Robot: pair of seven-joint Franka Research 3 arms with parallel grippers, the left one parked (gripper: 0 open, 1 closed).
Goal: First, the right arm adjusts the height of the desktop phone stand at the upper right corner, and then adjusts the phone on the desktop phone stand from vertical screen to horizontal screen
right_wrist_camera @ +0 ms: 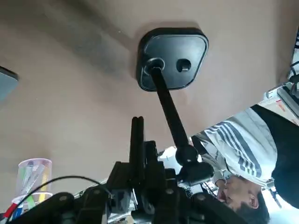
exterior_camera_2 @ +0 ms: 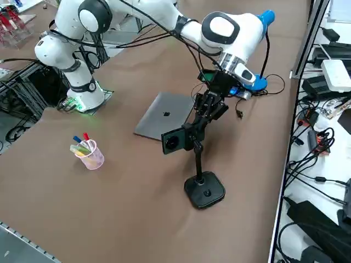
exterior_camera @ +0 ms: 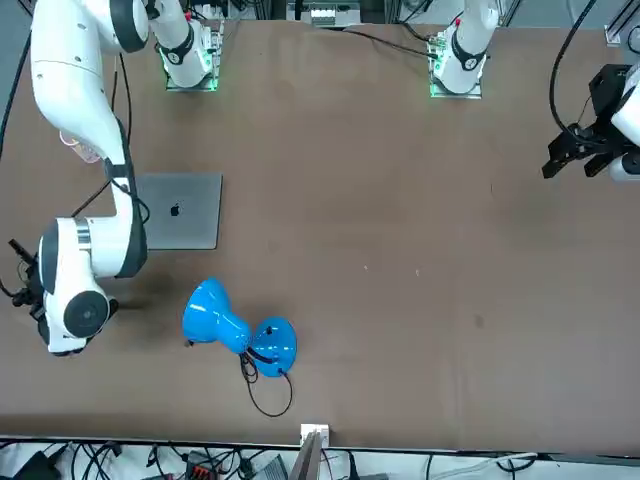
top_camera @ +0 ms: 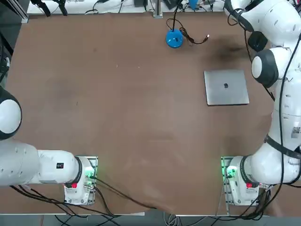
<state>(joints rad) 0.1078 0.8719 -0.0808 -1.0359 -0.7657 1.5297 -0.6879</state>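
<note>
While the white glossy jointed right arm point(exterior_camera_2: 164, 22) reaches across the brown table point(exterior_camera_2: 109, 186), the scene reads as follows.

Step in hand: judged to be the turning of the phone; the small thin black slab of a phone point(exterior_camera_2: 174, 141) sits in the clamp with its long side about level, so the height step looks done.
Stand: the small black desktop phone stand point(exterior_camera_2: 204, 189), rounded-square base and thin pole, stands at about five o'clock from the flat silver-grey laptop point(exterior_camera_2: 163, 116) in the right side view.
Right gripper: the right gripper point(exterior_camera_2: 207, 112) sits just above the clamp, its fingers point(right_wrist_camera: 136, 140) closed with a small gap; they seem to clasp the phone's upper edge.
Next move: likely a check that the phone sits level, then a lift clear without tugging the stand.
Hidden: the stand is outside the overhead and front views; the wrist view shows the phone only edge-on.
</note>
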